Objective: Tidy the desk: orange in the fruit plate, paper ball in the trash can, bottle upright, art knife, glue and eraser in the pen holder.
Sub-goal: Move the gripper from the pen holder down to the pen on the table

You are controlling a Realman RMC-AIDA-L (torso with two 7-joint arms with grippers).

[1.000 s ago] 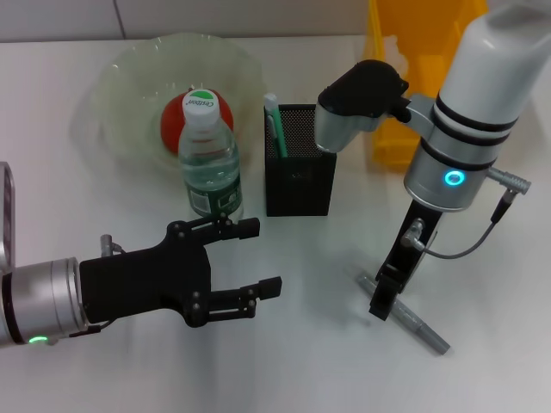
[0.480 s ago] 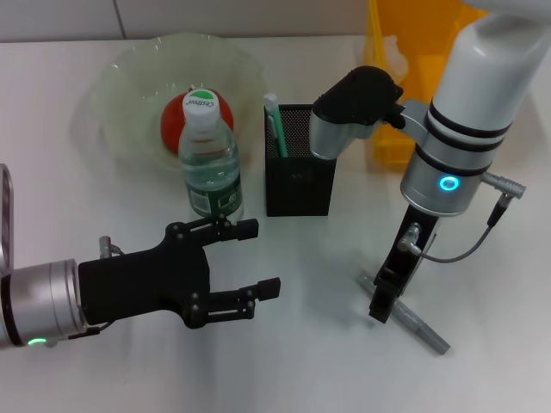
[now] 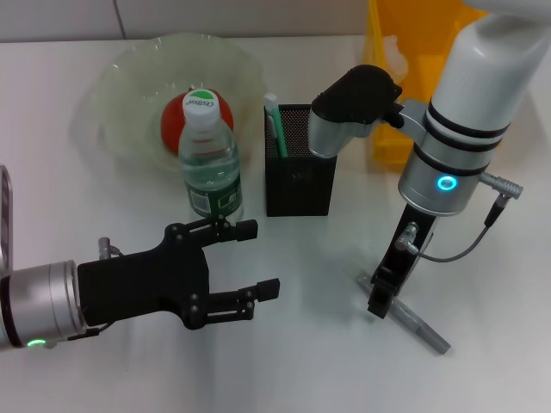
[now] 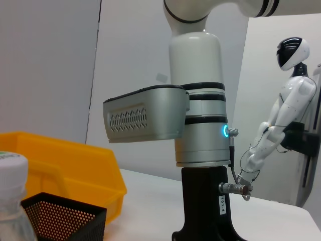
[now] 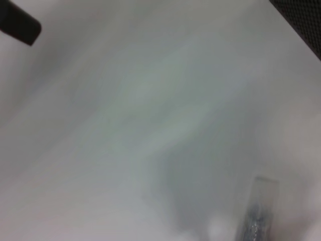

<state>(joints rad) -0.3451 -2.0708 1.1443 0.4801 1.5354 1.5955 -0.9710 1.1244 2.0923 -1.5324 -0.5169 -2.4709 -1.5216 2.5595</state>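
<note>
Slippage is my main worry here — the right gripper (image 3: 380,303) is down at the desk (image 3: 310,361) right over the art knife (image 3: 416,325), a thin grey stick lying flat, well apart from the pen holder (image 3: 299,172). If the fingers close off-centre on something that slim, it'll likely roll or pivot out instead of lifting. I can't tell if those fingers are together or apart; the view from above hides them, and the right wrist view only shows the knife's end (image 5: 258,208) against the desk.

Left gripper (image 3: 245,262) hovers low over the desk, fingers apart and holding nothing, just beside the bottle (image 3: 209,159), which is already upright. A careless sweep from that arm could tip it.

Orange (image 3: 176,120) sits in the fruit plate (image 3: 112,86); something green-and-white pokes out of the pen holder, maybe the glue. Yellow bin (image 3: 405,52) is behind the right arm.

Versus a second ago: the right arm has stayed over the knife, and the left one has barely moved. Knife hasn't budged.
</note>
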